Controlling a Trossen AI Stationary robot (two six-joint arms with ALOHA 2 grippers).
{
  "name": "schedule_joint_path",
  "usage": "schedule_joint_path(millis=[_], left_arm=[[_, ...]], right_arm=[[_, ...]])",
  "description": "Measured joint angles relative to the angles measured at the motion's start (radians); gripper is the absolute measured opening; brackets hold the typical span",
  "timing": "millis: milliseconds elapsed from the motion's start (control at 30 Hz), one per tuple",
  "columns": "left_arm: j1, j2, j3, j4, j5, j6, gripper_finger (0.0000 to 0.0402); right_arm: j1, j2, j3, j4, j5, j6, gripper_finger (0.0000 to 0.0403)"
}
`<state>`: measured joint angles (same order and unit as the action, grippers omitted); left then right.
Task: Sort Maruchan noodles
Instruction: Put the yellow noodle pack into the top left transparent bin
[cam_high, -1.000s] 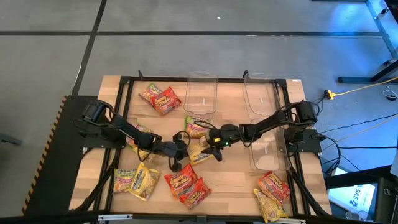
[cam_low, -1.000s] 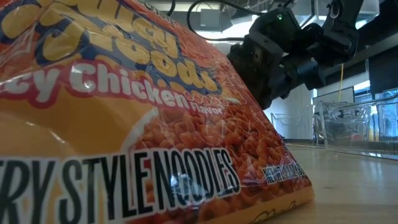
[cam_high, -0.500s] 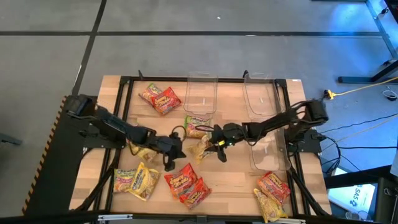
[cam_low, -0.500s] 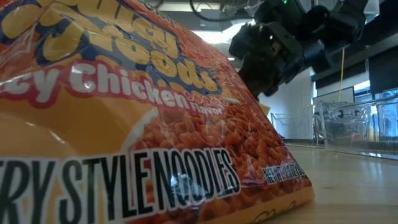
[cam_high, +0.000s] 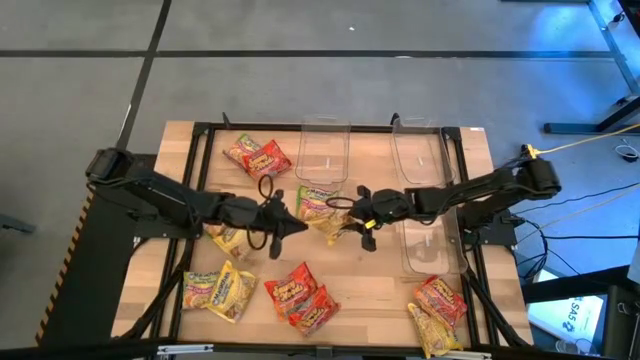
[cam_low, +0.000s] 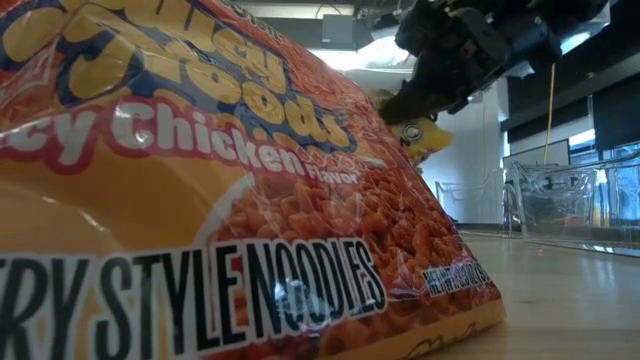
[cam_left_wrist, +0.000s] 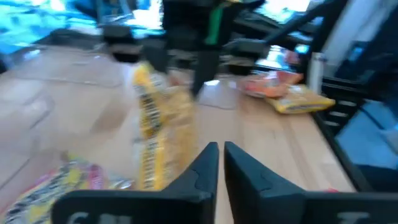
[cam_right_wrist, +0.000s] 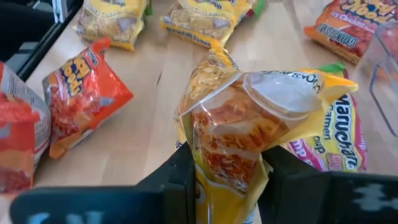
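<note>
Yellow crinkled plastic marks the held packet, which in the right wrist view stands upright between the two dark fingers of the right gripper, pinched at its lower edge, with a green-edged Maruchan packet lying on the boards just behind it and a red-orange packet off to one side. High view: the right gripper reaches to mid-table with the held packet beside it; the left gripper faces it from the other side, near but apart from the packet. Other packets lie scattered on the wooden table: a red pair at the far edge, a red pair at the near middle, yellow ones at the near left, and more at the near right; two clear bins sit at the far side. Left wrist view: the left fingers stand almost pressed together with only a slim gap, nothing between them; the yellow packet hangs ahead, blurred. Low view: a big orange packet fills the foreground, something no other view conveys; above it a dark gripper, probably the right one, lifts the yellow packet clear of the table, with a lit room and a clear bin behind.
</note>
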<state>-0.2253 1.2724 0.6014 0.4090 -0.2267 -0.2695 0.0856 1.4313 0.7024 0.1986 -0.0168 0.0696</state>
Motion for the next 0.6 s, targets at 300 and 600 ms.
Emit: schedule_joint_path(millis=[300, 600], left_arm=[[0.093, 0.0, 0.038, -0.019, 0.057, -0.034, 0.0167], [0.14, 0.112, 0.1, -0.023, 0.126, -0.012, 0.0267]], right_arm=[[0.0, -0.004, -0.001, 0.01, -0.001, -0.001, 0.009], [-0.001, -0.004, -0.001, 0.038, -0.001, -0.009, 0.0089]])
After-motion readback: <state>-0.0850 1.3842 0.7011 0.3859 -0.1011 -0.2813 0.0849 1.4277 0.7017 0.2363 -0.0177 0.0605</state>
